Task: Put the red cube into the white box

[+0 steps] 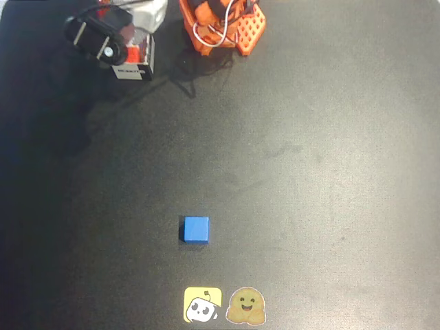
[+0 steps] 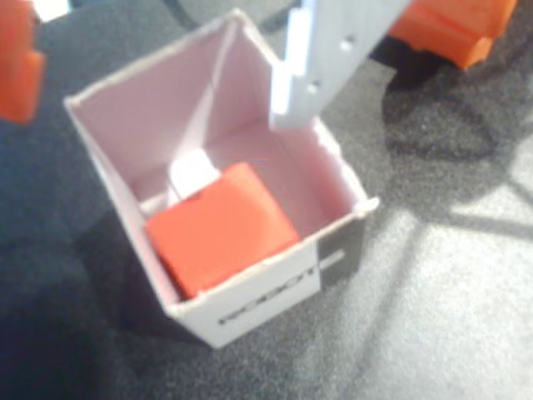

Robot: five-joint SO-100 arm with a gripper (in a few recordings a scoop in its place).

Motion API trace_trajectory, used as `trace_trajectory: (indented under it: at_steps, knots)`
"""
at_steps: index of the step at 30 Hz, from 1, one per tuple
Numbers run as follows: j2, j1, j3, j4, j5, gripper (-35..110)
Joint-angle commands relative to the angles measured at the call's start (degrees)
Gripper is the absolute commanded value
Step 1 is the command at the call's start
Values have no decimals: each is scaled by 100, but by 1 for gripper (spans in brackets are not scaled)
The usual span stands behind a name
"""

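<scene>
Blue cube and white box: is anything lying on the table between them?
No. In the overhead view, only bare dark table separates the blue cube from the box.

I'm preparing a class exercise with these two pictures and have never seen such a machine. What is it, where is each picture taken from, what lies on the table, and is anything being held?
It is a small orange robot arm with a two-finger gripper, standing on a black table. One picture looks straight down from above; the other comes from a camera riding on the arm's wrist. In the wrist view, the red cube lies inside the white box, which has a dark label on one side. A white finger hangs above the box, off the cube, so nothing is held. In the overhead view, a blue cube sits alone lower down the table, with two cartoon stickers at the bottom edge.
</scene>
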Motion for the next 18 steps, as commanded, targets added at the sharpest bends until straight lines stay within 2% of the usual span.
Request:
trace_trajectory:
  at_steps: [1, 8, 13, 18]
  knots:
    - [132, 0, -18, -53, -62, 21]
    - [167, 202, -18, -97, -53, 1]
    - [-308, 141, -352, -281, -53, 0]
    - [-1731, -70, -1670, -246, -193, 0]
